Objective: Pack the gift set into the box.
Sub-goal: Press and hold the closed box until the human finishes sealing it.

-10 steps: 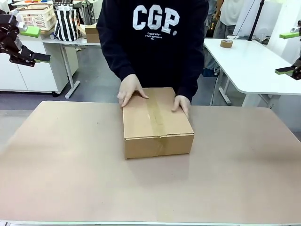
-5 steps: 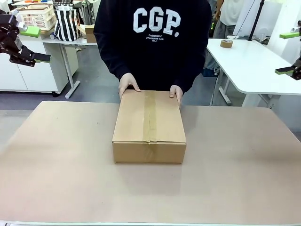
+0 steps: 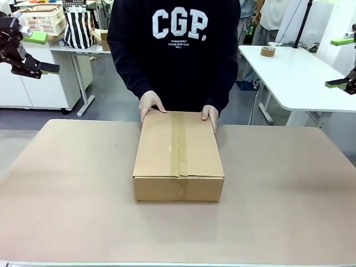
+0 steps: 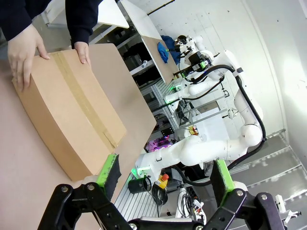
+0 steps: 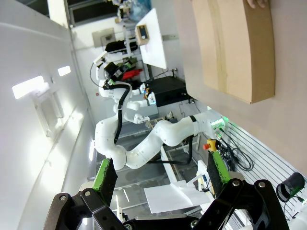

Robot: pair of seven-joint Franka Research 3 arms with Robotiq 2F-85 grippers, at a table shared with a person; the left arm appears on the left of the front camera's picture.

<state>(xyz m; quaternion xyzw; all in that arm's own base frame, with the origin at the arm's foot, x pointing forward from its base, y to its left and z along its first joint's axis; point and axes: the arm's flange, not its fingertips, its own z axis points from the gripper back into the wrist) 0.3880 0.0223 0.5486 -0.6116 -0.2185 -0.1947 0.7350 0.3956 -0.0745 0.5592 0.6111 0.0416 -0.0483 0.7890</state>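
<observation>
1. Left gripper (image 4: 165, 175): jaws apart, empty, raised at the left, well away from the box (image 3: 178, 147).
2. Right gripper (image 5: 160, 173): jaws apart, empty, raised at the right.
3. Box lies flat mid-tabletop (image 3: 67, 194), top flaps closed under a tape strip (image 3: 178, 142). The person's hands (image 3: 151, 103) rest on its far corners.
4. Handling, as a guess: stiff corrugated card, probably light, smooth-sided. It looks too wide for one pair of jaws, so take a flap edge once the tape is off, or press both ends.
5. Versus a second ago: the box has turned from skewed to square-on and sits slightly nearer the robot. The grippers are unmoved.
</observation>
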